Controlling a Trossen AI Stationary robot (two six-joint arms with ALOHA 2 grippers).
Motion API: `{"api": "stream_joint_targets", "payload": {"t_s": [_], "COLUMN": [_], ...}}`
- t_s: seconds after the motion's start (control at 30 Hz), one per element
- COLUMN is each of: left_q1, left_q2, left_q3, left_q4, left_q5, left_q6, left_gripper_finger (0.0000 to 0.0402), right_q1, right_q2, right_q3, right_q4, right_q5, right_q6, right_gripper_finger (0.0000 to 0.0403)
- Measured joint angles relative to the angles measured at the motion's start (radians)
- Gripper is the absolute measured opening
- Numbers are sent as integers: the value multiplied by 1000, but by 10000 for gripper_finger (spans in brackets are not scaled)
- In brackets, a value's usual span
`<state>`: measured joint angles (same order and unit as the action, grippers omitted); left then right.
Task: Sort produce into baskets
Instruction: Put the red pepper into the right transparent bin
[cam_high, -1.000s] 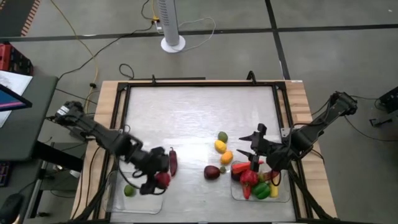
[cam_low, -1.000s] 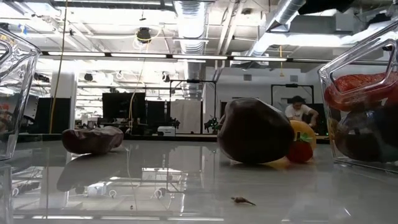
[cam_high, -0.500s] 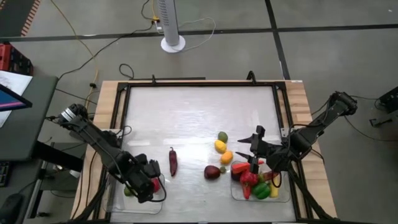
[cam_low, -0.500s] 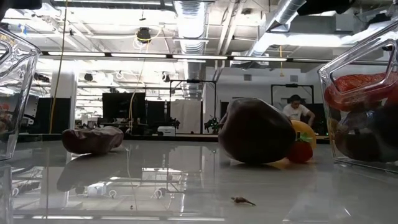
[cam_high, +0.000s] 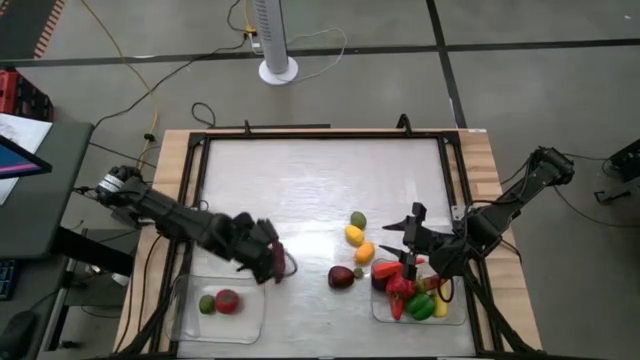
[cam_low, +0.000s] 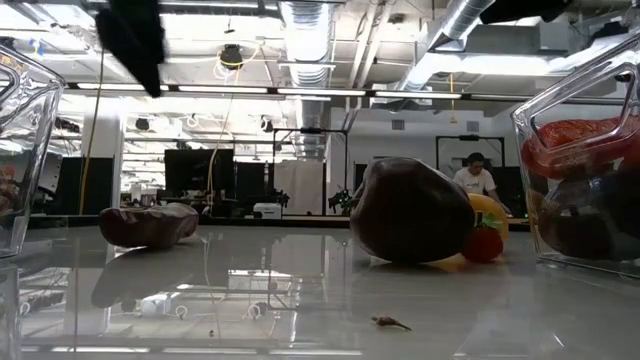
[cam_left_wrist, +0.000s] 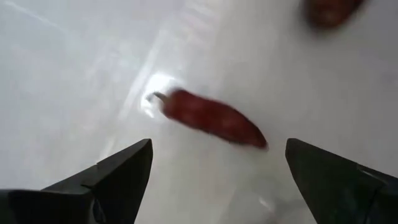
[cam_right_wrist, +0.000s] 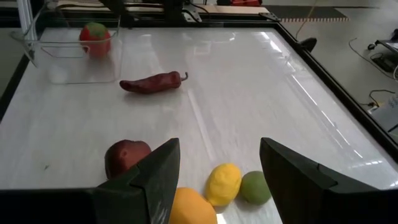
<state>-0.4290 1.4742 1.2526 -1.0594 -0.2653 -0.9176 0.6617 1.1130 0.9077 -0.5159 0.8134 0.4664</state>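
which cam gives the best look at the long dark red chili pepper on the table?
Right wrist view: the long dark red chili pepper lies whole, with its stem, unobstructed. Left wrist view shows it between the left tool fingers, blurred. High view: the left tool partly covers it. Low view: side-on lump.

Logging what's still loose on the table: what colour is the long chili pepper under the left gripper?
Dark red chili pepper, clearest in the right wrist view.

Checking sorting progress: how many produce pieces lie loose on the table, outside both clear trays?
6: a dark red chili pepper beneath the open left gripper, a dark maroon piece, a small red one with a green top beside it, and a green, a yellow and an orange piece clustered nearby.
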Motion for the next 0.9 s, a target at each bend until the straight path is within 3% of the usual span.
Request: {"api": "stream_joint_targets", "payload": {"t_s": [0.2,0.37,0.6,0.9], "left_q1": [117,186,210,238], "left_q2": [0,-1,1,18], "left_q3": [-11,-145,-291,-353], "left_q4": [16,154,340,377], "left_q5": [-39,66,96,119], "left_q6": [-52,-132,-259,-321], "left_gripper_finger": [338,332,332,332], "right_q1": [0,-22,-17,-22], "right_q2": [0,-10,-14,-14], "right_q3": [0,1,2,2], "right_q4": [-1,4,-8,0], "right_q5": [0,-1,-4,-4], "right_q6": [-3,-79,-87,-151], "right_gripper_finger": [249,249,249,249]}}
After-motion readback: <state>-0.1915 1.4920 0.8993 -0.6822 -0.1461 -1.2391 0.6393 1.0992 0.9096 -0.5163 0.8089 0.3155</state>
